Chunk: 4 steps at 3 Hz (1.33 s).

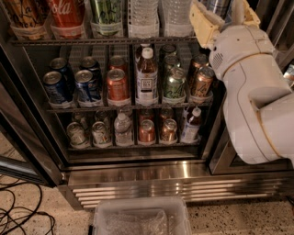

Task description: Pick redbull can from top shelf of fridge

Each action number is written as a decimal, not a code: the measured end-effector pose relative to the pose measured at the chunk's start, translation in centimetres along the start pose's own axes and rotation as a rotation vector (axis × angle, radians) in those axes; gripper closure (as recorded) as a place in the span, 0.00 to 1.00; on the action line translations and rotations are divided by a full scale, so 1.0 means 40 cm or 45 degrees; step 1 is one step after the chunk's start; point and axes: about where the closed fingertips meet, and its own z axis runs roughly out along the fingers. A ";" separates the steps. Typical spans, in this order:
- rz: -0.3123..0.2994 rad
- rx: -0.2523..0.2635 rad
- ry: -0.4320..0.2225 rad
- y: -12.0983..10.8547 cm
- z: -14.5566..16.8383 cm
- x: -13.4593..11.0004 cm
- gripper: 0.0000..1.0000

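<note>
The fridge (138, 176) fills most of the view, with its wire racks full of drinks and a slatted steel grille along its base. The robot's white arm (257, 101) (bulky, and covering the fridge's right side) rises from the lower right toward the upper right corner.

The top shelf (92, 41) runs across near the upper edge. It carries a red cola can (69, 13), a green can (106, 16) and two clear water bottles (143, 16), all cut off by the top of the frame. At the right end of this shelf stands the redbull can (218, 6), slim and silver, with only its lower part in view.

The gripper (220, 13) is up at that same corner. Its jaws are released and spread wide, and the cream-coloured fingers (202, 25) stand one on each side of the redbull can. The jaws are wider than the can, but contact cannot be ruled out.

On the middle rack (124, 108) sit dark-blue soda cans (55, 87), a copper-red can (117, 85), a tall bottle with a white cap (147, 75), a green can and a copper can (202, 82). The lower rack (133, 146) holds smaller cans and bottles (several lie in shadow).

On the speckled floor in front of the grille sits a clear plastic bin (140, 218). Dark cables (18, 215) loop at the lower left.
</note>
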 end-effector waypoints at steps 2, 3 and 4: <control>0.020 0.014 0.092 -0.040 0.035 0.034 0.40; 0.032 0.008 0.131 -0.043 0.050 0.061 0.41; 0.033 -0.005 0.138 -0.039 0.078 0.068 0.40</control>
